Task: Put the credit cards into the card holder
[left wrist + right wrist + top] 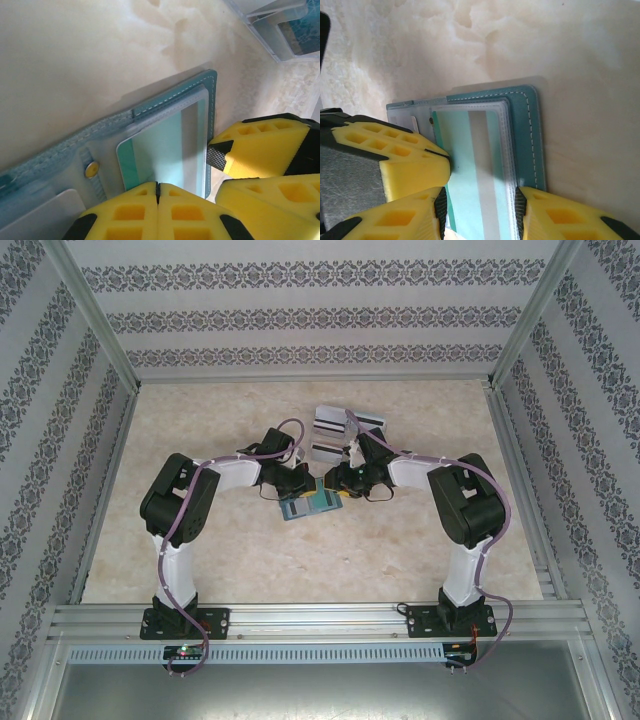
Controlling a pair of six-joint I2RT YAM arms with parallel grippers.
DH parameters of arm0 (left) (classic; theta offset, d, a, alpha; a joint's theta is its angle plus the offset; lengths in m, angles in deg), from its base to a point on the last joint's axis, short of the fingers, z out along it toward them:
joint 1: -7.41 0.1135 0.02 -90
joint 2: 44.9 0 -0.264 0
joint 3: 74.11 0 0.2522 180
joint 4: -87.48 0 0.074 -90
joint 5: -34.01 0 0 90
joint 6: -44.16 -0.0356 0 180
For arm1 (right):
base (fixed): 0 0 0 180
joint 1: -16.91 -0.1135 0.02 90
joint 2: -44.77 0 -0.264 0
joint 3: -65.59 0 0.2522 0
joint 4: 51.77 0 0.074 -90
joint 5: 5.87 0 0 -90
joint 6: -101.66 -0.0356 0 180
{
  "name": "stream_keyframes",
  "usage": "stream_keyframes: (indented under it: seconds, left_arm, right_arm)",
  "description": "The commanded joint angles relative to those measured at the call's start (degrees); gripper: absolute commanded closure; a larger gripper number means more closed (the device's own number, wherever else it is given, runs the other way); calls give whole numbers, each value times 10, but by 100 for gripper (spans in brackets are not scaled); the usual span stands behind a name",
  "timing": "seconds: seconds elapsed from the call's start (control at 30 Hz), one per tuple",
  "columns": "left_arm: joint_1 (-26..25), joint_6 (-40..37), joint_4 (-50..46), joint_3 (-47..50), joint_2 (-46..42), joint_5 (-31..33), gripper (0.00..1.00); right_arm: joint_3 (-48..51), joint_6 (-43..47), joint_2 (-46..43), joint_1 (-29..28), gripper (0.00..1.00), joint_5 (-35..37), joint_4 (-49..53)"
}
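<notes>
Teal-lined and spread open in the middle of the counter [200, 560], between the two arms: the card holder [305, 506]. Looks under way, far from finished. One teal card [457, 150] lying inside a clear sleeve [506, 140], though cannot tell whether pushed fully home. Right pincer [480, 202] set at a middling width astride that card, pads above it, not gripping it. Left pincer [157, 192] closed tight on nothing, tips bearing down on the sleeve page beside a brass snap [91, 170], seemingly to pin the holder flat. Something pale in the neighbouring sleeve [45, 210], possibly another card; too blurred to say. Left to do, by the look of it: several white-grey credit cards [330, 422] with dark stripes, in a clear plastic container on the far side just beyond the pincers. Underneath, smooth beige stone-patterned surface, matt. Around it, wallpapered panels [300, 300] with grey floral bands, held in aluminium posts [95, 320], with aluminium rails [320, 620] along the near edge carrying both arm bases.
</notes>
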Motion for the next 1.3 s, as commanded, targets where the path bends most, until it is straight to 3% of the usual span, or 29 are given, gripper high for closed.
stream_keyframes:
  seconds: [0.0, 0.43, 0.6, 0.97, 1.27]
  left_arm:
    - [-9, 6, 19, 13, 11, -5, 98]
    - [-9, 6, 22, 11, 17, -7, 99]
    - [-9, 7, 24, 9, 19, -10, 99]
    - [-9, 7, 19, 10, 2, -4, 99]
    - [-8, -18, -39, -27, -26, 13, 89]
  right_arm:
    - [4, -6, 7, -6, 57, -23, -18]
    - [-2, -16, -16, -9, 57, -45, -21]
    - [1, -50, 0, -7, 57, -89, -69]
    - [12, -53, -6, -1, 57, -82, -77]
    - [30, -28, -17, 11, 57, -49, -49]
